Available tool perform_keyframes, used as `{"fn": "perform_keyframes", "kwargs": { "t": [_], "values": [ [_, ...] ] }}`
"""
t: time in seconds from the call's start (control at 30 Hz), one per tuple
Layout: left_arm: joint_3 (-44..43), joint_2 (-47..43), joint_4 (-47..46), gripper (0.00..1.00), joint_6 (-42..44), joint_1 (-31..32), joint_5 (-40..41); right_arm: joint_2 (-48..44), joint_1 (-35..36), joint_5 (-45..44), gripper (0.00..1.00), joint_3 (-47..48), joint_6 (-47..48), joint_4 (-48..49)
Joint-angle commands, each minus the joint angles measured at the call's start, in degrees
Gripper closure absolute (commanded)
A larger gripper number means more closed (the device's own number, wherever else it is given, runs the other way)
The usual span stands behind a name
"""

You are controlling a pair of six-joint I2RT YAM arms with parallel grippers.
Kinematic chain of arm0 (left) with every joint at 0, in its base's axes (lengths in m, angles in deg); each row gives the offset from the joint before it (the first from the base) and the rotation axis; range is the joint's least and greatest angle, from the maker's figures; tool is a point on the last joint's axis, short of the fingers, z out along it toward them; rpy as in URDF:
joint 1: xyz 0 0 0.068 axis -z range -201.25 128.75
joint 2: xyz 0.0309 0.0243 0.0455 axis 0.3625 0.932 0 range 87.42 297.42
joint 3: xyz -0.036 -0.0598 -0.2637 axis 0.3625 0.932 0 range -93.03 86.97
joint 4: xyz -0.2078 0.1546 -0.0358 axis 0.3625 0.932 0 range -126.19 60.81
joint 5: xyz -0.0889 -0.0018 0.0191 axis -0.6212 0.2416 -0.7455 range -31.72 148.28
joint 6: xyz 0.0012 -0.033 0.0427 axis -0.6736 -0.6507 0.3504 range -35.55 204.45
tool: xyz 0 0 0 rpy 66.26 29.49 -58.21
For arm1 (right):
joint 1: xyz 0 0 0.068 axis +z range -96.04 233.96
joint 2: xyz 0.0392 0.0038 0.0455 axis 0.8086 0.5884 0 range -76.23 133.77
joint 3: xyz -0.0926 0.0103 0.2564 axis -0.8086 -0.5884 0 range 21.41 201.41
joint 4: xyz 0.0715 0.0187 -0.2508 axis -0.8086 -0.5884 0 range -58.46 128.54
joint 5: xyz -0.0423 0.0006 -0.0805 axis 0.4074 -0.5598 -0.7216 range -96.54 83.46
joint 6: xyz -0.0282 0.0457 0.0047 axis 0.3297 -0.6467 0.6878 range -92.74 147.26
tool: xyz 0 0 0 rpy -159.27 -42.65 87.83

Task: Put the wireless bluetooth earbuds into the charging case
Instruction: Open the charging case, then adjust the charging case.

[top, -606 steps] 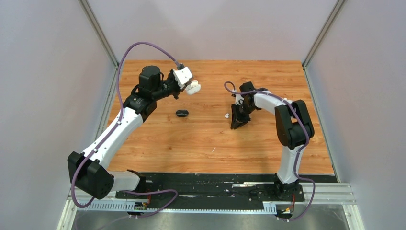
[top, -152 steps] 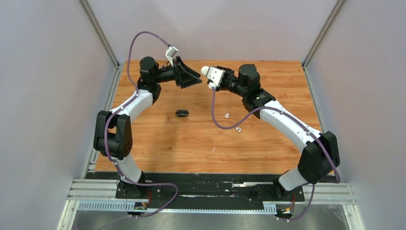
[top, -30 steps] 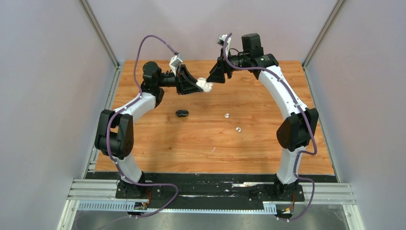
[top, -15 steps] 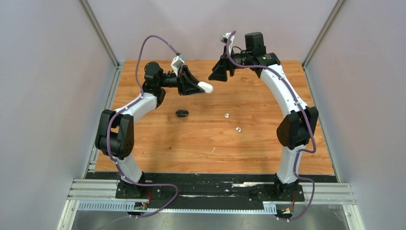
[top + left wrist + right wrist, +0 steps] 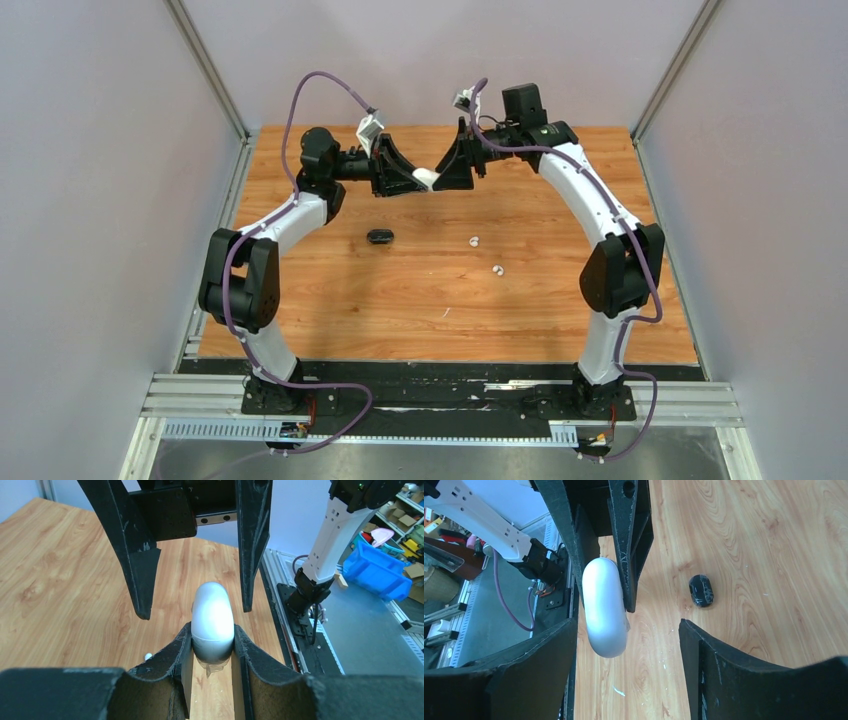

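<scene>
A white pebble-shaped charging case [image 5: 428, 177], its lid down, is held above the table's far middle by my left gripper [image 5: 412, 181], which is shut on its lower half [image 5: 213, 625]. My right gripper [image 5: 447, 174] faces it, open, and its fingers [image 5: 144, 570] straddle the case's free end. In the right wrist view the case [image 5: 604, 615] hangs close to one finger with a wide gap to the other. Two white earbuds [image 5: 474, 241] [image 5: 497, 269] lie on the wood.
A black charging case [image 5: 379, 237], closed, lies on the table below the left arm's forearm and also shows in the right wrist view [image 5: 701, 590]. Grey walls stand on three sides. The black base rail [image 5: 440, 385] runs along the near edge.
The right gripper drew back from the case, then came in again to the left, and its jaws widened. The left gripper kept its hold and barely moved.
</scene>
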Motion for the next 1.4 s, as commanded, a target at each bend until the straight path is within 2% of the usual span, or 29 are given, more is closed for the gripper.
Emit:
{"fn": "perform_keyframes", "kwargs": {
  "t": [0.0,0.33,0.77,0.93,1.1,1.17,1.2,1.23,1.27,1.3,1.37],
  "values": [
    [-2.53,-2.31,-2.32,1.00,0.12,0.27,-0.94,1.36,0.24,-0.81,0.28,3.41,1.20,0.57],
    [-2.16,-2.87,-2.35,1.00,1.02,0.53,-2.31,3.86,-2.86,-5.27,0.46,8.14,-2.92,3.67],
    [-2.57,-2.42,-3.23,1.00,-1.17,0.54,0.41,1.27,-0.67,-4.39,0.50,5.59,2.15,2.04],
    [-2.40,-2.45,-2.78,1.00,-1.70,0.46,2.33,0.35,0.21,-4.81,0.63,5.39,6.03,-0.31],
    [-2.30,-2.24,-2.06,1.00,-1.18,0.45,3.16,-0.43,0.27,-5.16,0.89,5.16,7.45,-1.30],
    [-2.27,-2.18,1.18,1.00,-0.11,0.45,4.70,-0.76,0.45,-6.25,1.00,5.12,8.09,-1.48],
    [-2.66,-2.16,3.03,0.95,1.08,0.34,5.54,-0.97,0.64,-7.08,1.00,5.15,8.61,-1.49],
    [-2.96,-1.97,7.43,0.81,1.89,0.31,7.07,-1.32,0.81,-8.25,1.00,5.28,9.51,-1.61],
    [-3.51,-1.97,9.63,0.73,3.84,0.17,7.73,-1.81,1.06,-9.63,1.00,5.44,10.63,-1.73],
    [-3.69,-2.29,13.85,0.61,4.95,0.09,8.98,-2.09,1.40,-10.99,1.00,5.69,12.29,-2.06],
    [-4.20,-3.46,20.67,0.49,9.07,-0.09,9.90,-2.40,2.02,-13.48,1.00,6.97,16.84,-3.74]
  ]
}}
